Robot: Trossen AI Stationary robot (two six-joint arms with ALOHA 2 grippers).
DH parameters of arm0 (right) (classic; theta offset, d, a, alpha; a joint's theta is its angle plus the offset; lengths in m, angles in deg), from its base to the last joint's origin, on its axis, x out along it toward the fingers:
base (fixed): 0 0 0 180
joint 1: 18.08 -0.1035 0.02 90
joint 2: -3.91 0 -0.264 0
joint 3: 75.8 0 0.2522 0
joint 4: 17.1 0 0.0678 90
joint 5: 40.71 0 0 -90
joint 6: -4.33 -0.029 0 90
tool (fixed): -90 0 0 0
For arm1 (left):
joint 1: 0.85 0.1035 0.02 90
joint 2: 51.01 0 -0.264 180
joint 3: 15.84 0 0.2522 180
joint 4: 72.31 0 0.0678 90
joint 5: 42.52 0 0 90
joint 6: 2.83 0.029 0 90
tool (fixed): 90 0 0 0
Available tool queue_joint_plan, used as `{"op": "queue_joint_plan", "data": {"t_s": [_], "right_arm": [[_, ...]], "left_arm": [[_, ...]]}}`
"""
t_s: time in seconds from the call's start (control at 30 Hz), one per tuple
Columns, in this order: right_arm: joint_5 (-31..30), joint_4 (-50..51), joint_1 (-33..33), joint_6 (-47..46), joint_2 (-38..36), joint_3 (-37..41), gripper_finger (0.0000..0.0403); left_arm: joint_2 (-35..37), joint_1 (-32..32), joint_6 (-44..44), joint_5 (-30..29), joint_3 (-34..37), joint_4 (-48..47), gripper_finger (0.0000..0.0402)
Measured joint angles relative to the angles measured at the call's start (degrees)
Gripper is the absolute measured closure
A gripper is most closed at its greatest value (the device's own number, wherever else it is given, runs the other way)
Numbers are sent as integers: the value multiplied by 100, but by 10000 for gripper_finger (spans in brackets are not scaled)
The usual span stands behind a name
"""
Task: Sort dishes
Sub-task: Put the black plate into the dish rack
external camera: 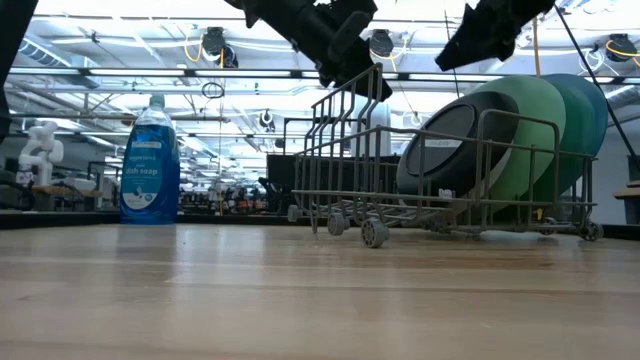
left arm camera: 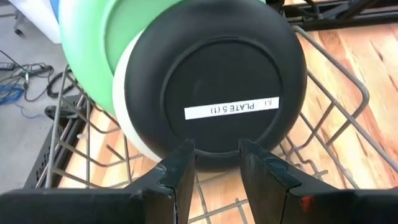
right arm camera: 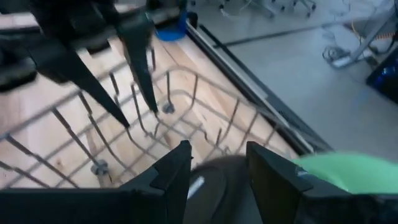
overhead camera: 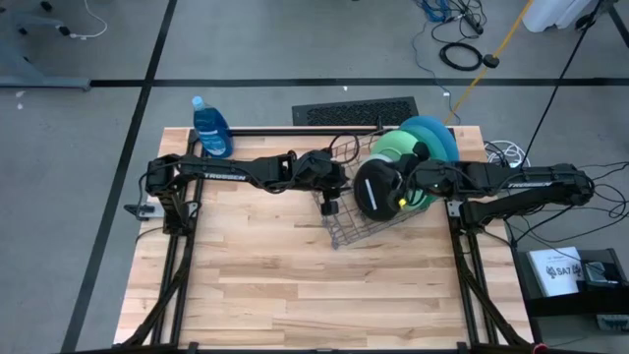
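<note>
The dishes are standing on edge in the grey wire rack [overhead camera: 359, 221] toward the far right part of the wooden tabletop [overhead camera: 285, 275], leaning one against the next. The black dish [overhead camera: 375, 187] is sitting at the front of the row with its underside showing a white label, and behind it the pale mint plate [left arm camera: 127, 121], the light green plate [left arm camera: 93, 50], the teal plate [external camera: 583, 125] and the bright blue plate [overhead camera: 439, 136] are lining up toward the far right corner. In the low view the black dish [external camera: 450, 145] is tilting back against the green plate behind it. The left claw [left arm camera: 216, 165] is hovering over the empty end of the rack, its fingers [left arm camera: 180, 168] spread apart and pinching nothing, pointing at the black dish's underside [left arm camera: 217, 81]. The right claw [right arm camera: 216, 163] is hanging just above the black dish's upper edge, its fingers [right arm camera: 177, 171] also spread with a gap between them, holding nothing. A blue plastic bottle [overhead camera: 211, 128] is standing at the far left corner of the tabletop, well apart from the rack.
</note>
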Motion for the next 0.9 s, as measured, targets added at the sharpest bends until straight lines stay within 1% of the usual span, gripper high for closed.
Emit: {"op": "queue_joint_plan", "data": {"t_s": [0.07, 0.2, 0.37, 0.63, 0.8, 0.9], "right_arm": [[-59, 289, 0, -229, 2, 0, 257], [-409, 1058, 1, -817, 3, 0, 257], [-407, 1698, -40, -1297, 2, -2, 257], [-373, 1681, -63, -1627, -7, -2, 257], [156, 1546, 48, -1565, 135, -17, 257], [404, 1335, 48, -1333, 269, -17, 257]], "left_arm": [[0, 0, 0, 0, 0, -52, 275], [0, 0, -2, -2, 0, -88, 275], [0, -2, -9, -2, 0, -120, 275], [0, -2, -9, -2, 0, -115, 275], [0, -2, 4, -2, 0, -96, 275], [0, -1, 2, -4, 0, -90, 275]]}}
